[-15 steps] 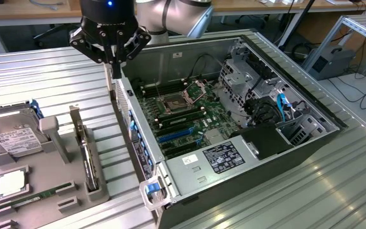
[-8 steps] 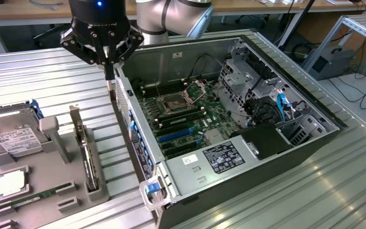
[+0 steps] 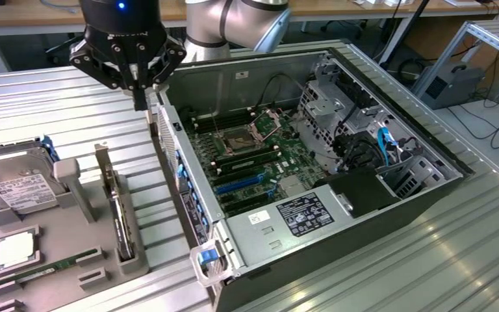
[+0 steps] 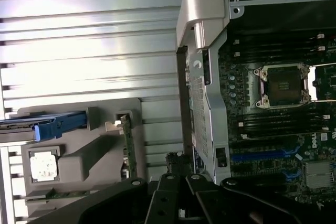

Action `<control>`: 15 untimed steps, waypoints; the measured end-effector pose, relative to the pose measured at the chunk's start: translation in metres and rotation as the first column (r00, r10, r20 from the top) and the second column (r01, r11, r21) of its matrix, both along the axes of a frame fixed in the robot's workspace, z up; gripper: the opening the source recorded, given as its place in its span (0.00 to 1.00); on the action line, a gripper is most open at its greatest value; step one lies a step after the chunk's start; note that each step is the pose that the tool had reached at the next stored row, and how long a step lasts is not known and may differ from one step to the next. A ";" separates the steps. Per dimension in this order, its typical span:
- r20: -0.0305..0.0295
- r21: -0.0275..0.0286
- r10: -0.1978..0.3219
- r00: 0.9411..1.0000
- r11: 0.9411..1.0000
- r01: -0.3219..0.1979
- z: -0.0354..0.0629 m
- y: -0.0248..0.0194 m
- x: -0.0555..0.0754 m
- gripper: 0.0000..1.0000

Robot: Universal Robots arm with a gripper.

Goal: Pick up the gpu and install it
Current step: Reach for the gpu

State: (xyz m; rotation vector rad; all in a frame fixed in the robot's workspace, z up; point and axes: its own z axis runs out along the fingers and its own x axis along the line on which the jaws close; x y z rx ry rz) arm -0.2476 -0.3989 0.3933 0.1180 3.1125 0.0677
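As logged from the exterior view, found the black claw-shaped robot gripper (image 3: 138,97) hanging just outside the rear outer corner of the open black-and-silver tower computer case (image 3: 232,78). Recorded its fingers drawn together to one narrow tip, with nothing between them.

Located the gpu (image 3: 117,208), a thin flat dark card on green circuit board, well apart from the gripper and lower down, off the case's perforated rear-panel side. Found it standing on its long edge in a slot of the grey moulded plastic holder tray (image 3: 59,260), untouched. Confirmed from the wrist view: gpu (image 4: 126,150) upright in the tray beside the case, clear of the gripper (image 4: 177,169).

Noted a strip of bare ribbed silver metal tabletop (image 3: 67,110) between tray and case, and more of it open between gripper and tray. Noted the case lying with its side cover off, with the green motherboard (image 3: 258,162) exposed and long blue expansion slots (image 3: 236,185) close to the rear wall.

Saw the card nearly edge-on: narrow silver bracket rising at the end toward the gripper, green board edge visible, dark face mostly turned away.
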 end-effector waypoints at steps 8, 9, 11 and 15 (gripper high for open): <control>0.000 0.000 0.000 1.000 1.000 0.000 0.0000 0.0000 -0.014 0.11; 0.000 0.000 0.000 1.000 1.000 0.000 0.0000 0.0000 -0.015 0.11; 0.000 0.000 0.000 1.000 1.000 0.000 -0.0001 0.0000 -0.019 0.11; 0.000 0.000 0.000 1.000 1.000 0.000 -0.0001 0.0000 -0.027 0.11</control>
